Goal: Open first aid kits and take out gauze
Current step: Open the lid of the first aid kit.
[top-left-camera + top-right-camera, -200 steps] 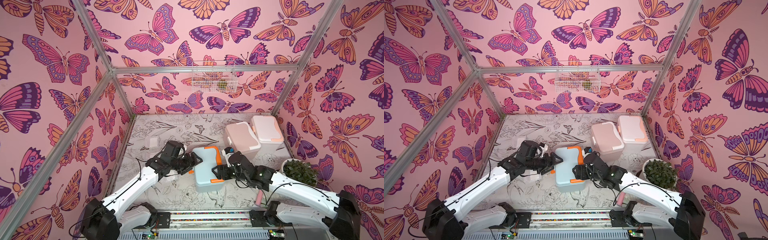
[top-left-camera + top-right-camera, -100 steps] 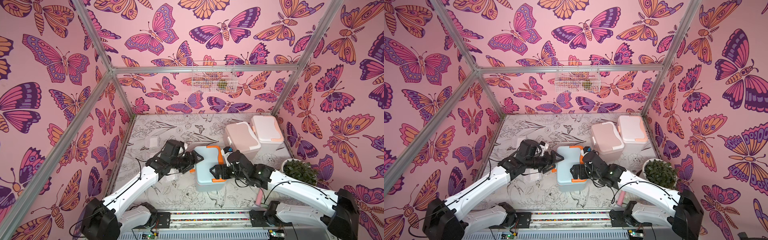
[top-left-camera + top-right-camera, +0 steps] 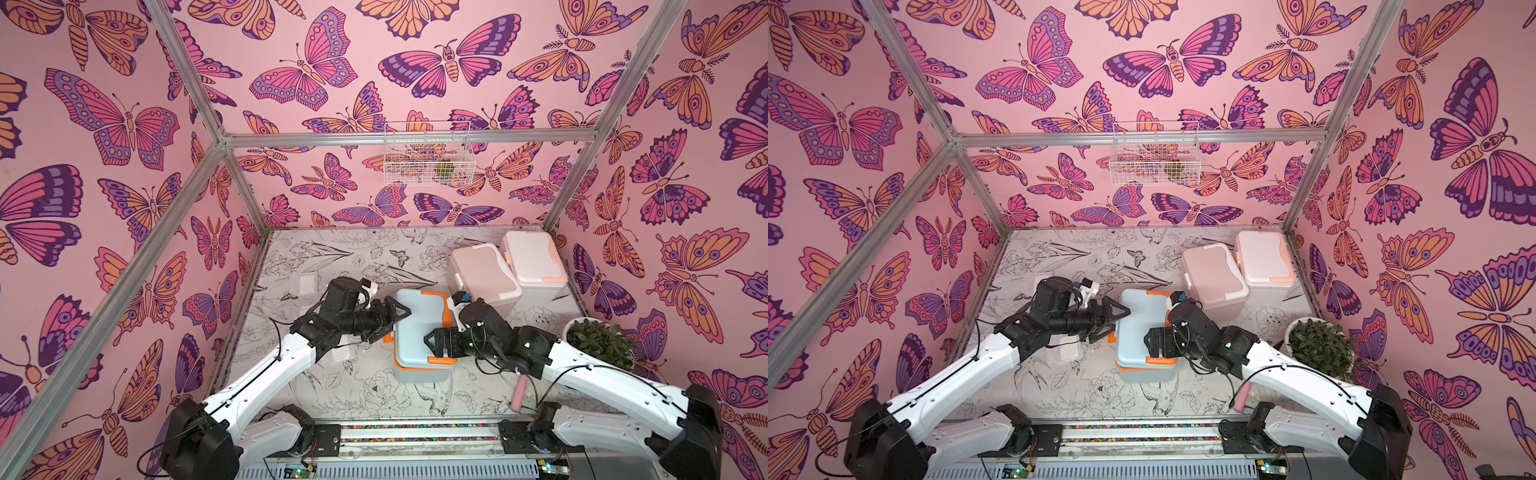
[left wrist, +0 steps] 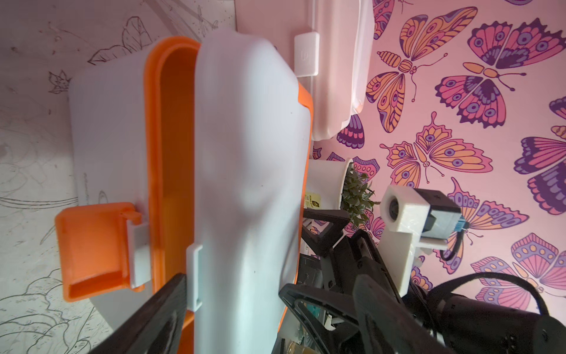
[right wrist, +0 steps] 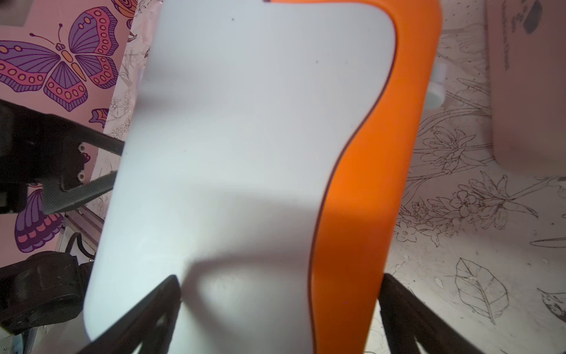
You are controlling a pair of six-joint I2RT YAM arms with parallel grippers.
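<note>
Floral desk (image 3: 478,386): your blue kit (image 3: 419,328) lid barely cracked, left tool (image 3: 397,322) straddling it (grip unclear), right tool (image 3: 430,345) released opposite; gauze pull pending.

Your two top views look down from high over the near edge of the table (image 3: 332,386) toward the far wall (image 3: 316,183), and both take in almost the same whole scene. Your left wrist camera sits very close to the light blue kit (image 4: 251,171) and faces across it to the right arm's wrist camera (image 4: 404,211). Your right wrist camera looks along the same kit's lid, probably from just above. All four views share that kit.
</note>
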